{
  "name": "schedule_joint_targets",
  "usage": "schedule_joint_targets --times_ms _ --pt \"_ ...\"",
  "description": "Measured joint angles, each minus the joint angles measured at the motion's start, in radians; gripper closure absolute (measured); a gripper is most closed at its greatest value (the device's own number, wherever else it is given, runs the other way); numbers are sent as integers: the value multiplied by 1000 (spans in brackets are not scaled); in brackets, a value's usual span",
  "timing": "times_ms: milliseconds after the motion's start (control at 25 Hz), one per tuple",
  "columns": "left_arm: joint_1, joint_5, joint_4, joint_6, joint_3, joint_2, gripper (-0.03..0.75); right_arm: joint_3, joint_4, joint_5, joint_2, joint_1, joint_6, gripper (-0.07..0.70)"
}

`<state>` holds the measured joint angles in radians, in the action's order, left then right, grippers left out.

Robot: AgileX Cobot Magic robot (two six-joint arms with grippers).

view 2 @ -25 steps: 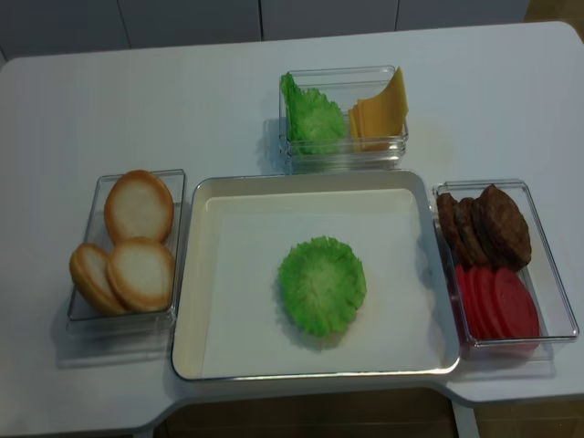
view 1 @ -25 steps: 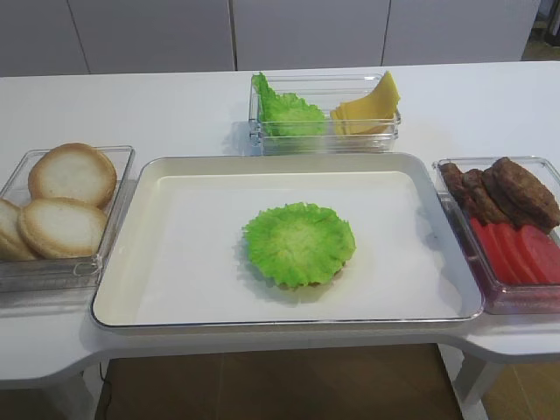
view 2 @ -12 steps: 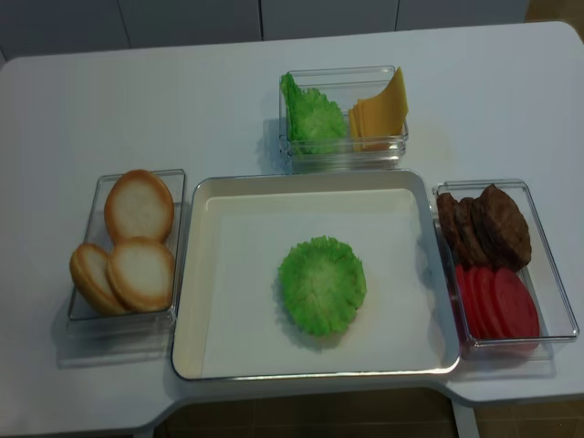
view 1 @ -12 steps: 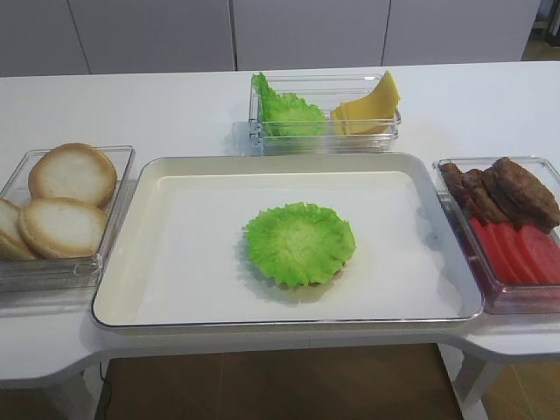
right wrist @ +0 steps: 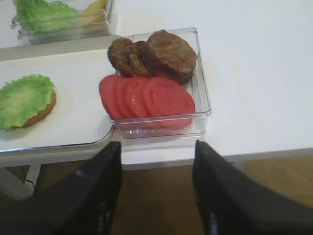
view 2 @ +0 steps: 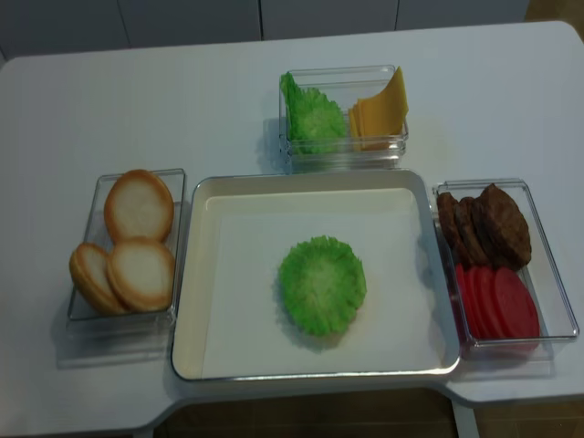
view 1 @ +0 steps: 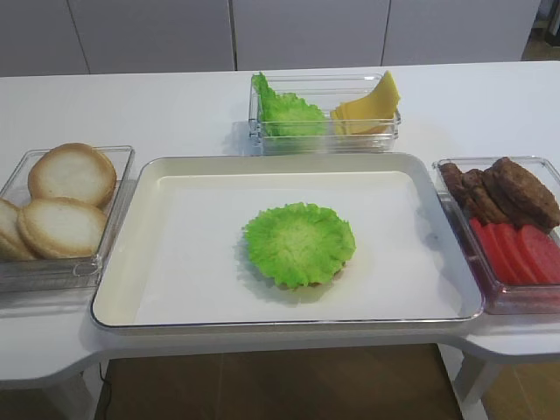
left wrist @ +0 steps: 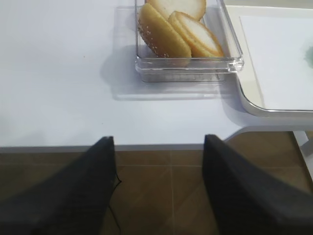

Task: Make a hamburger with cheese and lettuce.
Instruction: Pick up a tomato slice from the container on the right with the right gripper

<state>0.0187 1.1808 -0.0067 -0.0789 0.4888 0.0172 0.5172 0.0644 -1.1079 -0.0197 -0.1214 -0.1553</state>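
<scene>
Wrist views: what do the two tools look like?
Each shows two broad, dark grey to black fingers with a matte, slightly textured surface and rounded tips: right tool, left tool. No markings or arm links are visible; the overhead views show neither arm.

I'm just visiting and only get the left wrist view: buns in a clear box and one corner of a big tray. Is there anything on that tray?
Observer: Yes. A hamburger in progress sits near the middle of the tray: a bun base under a lettuce leaf.
Operator: Any cheese on it?
Observer: No. The cheese stands in a clear box behind the tray.
Operator: And the other arm?
Observer: The right gripper is at the table's edge, jaws apart and empty, facing tomato slices and patties.
</scene>
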Motion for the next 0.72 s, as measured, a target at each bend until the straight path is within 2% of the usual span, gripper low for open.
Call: schedule_joint_targets --times_ms 160,280,480,720 --pt "0 0 0 0 0 0 291 84 20 -54 93 0 0 274" --pt "0 0 0 0 0 0 291 163 53 -57 222 0 0 274" --pt "0 0 0 0 0 0 291 287 171 13 440 0 36 274" --pt "0 0 0 0 0 0 291 380 208 45 690 0 44 275"
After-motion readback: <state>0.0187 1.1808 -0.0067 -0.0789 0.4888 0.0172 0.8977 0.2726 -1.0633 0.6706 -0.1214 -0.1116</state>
